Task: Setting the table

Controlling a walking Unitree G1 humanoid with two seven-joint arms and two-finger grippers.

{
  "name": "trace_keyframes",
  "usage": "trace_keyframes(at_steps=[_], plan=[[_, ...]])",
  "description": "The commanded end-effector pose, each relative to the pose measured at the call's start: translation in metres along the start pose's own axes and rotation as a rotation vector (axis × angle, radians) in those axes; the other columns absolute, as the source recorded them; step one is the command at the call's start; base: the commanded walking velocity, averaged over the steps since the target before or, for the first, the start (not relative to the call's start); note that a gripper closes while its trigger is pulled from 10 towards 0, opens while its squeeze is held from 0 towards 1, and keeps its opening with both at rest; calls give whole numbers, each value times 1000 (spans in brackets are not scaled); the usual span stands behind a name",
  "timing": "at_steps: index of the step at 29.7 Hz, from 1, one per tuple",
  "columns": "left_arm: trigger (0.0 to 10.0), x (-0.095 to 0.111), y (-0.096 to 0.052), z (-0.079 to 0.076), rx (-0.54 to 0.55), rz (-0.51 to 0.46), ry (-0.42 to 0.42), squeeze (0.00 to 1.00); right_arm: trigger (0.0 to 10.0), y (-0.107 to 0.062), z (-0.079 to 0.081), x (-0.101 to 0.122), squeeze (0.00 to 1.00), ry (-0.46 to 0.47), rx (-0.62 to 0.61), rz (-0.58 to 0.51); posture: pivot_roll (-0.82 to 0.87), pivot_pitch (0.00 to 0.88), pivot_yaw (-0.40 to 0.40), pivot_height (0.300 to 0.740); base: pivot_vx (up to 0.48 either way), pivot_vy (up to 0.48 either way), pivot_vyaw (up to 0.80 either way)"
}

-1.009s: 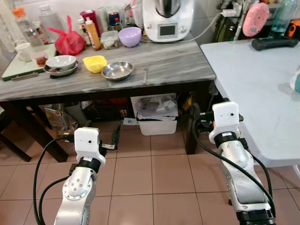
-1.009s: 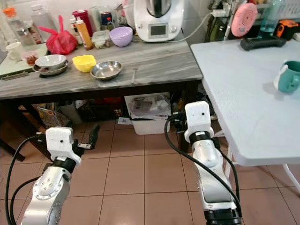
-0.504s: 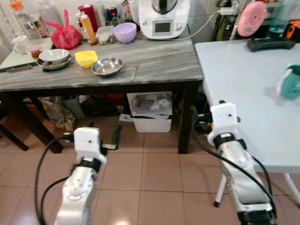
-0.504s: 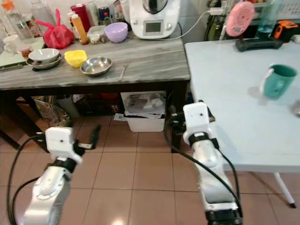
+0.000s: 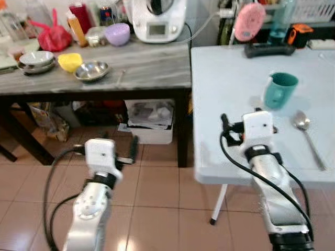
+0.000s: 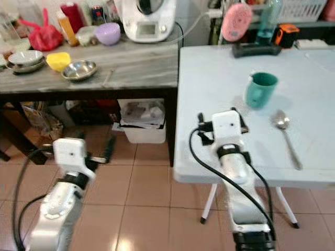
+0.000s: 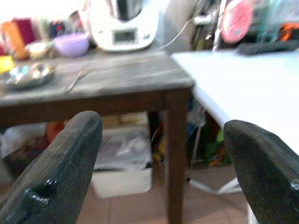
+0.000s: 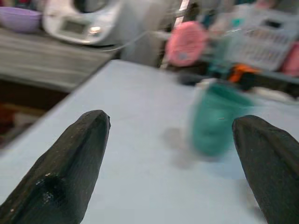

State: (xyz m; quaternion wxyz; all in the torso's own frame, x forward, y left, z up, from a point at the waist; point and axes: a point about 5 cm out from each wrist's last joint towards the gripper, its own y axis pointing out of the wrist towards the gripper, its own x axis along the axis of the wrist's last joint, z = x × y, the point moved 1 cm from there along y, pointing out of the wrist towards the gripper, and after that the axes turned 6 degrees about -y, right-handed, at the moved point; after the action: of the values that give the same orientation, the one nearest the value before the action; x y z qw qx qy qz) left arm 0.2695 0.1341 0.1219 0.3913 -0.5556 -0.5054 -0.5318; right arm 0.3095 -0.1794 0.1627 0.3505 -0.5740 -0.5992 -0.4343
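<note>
White counter (image 6: 220,94): under and ahead of the right end effector, spreading away to its right; carries the mug, the spoon and clutter along the far edge.
Grey counter (image 5: 146,65): well ahead of the left end effector and slightly below its height, holding bowls, a kitchen machine and bottles.
Kitchen machine (image 5: 155,20): far ahead of the left end effector, at the back of the grey counter.
Right end effector (image 8: 173,154): fingers spread wide apart, holding nothing, raised over the near part of the white counter and aimed toward the mug.
Left end effector (image 7: 163,163): fingers spread wide, holding nothing, high over the tiled floor, short of the grey counter.
Teal mug (image 6: 260,89): upright, ahead of the right end effector and a little to its right, handle toward the left.
Steel bowl (image 5: 91,70): far ahead of the left end effector, near the front edge of the grey counter, beside a yellow bowl (image 5: 69,61).
Spoon (image 6: 284,133): lying flat to the right of the right end effector, bowl end near the mug, handle toward the near edge.
Risks: wrist views blurred, so range to the mug hard to judge; a reach made too fast or off-line likely to tip the mug or knock it into the spoon; a finger dragging over the spoon handle likely to push it off the near edge.
</note>
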Motion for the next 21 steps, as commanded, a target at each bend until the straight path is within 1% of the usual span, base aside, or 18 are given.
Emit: trace_keyframes(at_steps=[1,18,21], plan=[[10000,-1,-3,10,26,12,19,0,10000,1,5,6,0,9,-3,-21,-136,40,106,740,0,-480,0],[10000,-1,-2,10,17,11,24,0,10000,2,1,3,0,8,-40,-6,-137,31,109,740,0,-480,0],[10000,-2,-2,8,7,9,7,0,10000,2,3,1,0,20,-38,3,-136,32,109,740,0,0,0]])
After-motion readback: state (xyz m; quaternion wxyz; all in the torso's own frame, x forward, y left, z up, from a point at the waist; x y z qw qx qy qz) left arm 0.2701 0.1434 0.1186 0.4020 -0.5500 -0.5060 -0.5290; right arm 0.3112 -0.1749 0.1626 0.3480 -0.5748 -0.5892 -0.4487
